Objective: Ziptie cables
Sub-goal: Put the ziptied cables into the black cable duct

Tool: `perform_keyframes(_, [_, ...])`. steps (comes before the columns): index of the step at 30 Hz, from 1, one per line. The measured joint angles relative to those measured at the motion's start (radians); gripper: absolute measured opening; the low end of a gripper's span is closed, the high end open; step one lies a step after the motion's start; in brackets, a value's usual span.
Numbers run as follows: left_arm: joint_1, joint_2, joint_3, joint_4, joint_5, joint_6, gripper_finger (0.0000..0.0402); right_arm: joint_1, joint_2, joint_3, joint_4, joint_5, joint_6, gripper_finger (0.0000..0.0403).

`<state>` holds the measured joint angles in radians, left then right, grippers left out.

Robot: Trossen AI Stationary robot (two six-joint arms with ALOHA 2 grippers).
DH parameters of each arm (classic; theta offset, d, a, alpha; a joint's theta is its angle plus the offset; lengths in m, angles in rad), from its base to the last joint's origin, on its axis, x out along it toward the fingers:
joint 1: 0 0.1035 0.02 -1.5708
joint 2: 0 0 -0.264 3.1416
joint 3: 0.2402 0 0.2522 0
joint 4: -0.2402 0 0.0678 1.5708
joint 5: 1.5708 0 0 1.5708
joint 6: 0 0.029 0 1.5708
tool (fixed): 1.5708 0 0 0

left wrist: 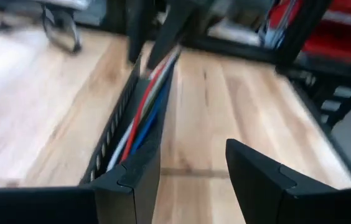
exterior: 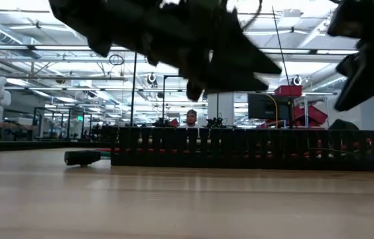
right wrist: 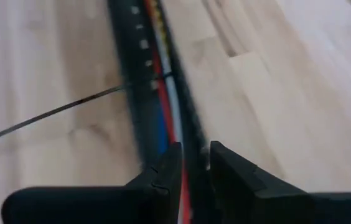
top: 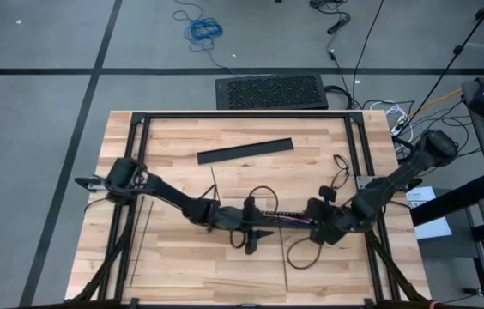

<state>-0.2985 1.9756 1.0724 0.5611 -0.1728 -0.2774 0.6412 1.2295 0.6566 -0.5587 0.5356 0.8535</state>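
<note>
Lying in a black slotted channel (right wrist: 139, 93) near the bench's (top: 182, 266) middle, the cables (right wrist: 166, 106) run between both arms. Right gripper (right wrist: 191, 168) hovers above the channel with cables; left gripper (left wrist: 191, 180) stands spread. A ziptie (right wrist: 51, 112) crosses the channel.

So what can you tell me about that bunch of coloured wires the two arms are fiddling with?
The cables are thin plastic-coated wires, red, white, blue and grey, running side by side inside a long black slotted channel that lies flat on the wooden table, stretched between the two arms near the table's middle. A thin black ziptie crosses the channel and trails off over the wood. The right gripper has its jaws narrowed above the wires; the left gripper hovers near the channel's other end.
</note>
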Motion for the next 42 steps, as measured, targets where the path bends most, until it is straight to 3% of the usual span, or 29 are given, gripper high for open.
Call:
perform_keyframes(11, [0.049, 0.019, 0.012, -0.292, -0.006, 0.001, 0.018, 0.058, 0.049, 0.003, -0.064, -0.069, 0.1, 0.0072])
perform_keyframes(19, [0.072, 0.01, -0.035, -0.348, -0.007, 0.002, 0.018, -0.066, 0.18, 0.003, 0.025, -0.053, 0.016, 0.0072])
perform_keyframes(22, [0.075, 0.011, -0.057, -0.416, -0.007, -0.042, 0.0179, -0.112, 0.212, 0.002, 0.113, 0.003, -0.075, 0.0072])
perform_keyframes(26, [0.075, -0.037, -0.09, -0.52, -0.059, -0.103, 0.0179, -0.154, 0.186, 0.002, 0.238, 0.009, -0.187, 0.0072])
perform_keyframes(34, [0.049, -0.202, -0.24, -0.57, -0.134, -0.174, 0.0179, -0.165, 0.105, 0.002, 0.1, 0.016, -0.193, 0.0065])
perform_keyframes(42, [0.019, -0.274, -0.298, -0.575, -0.158, -0.19, 0.0179, -0.23, 0.04, 0.003, 0.244, 0.031, -0.382, 0.0054])
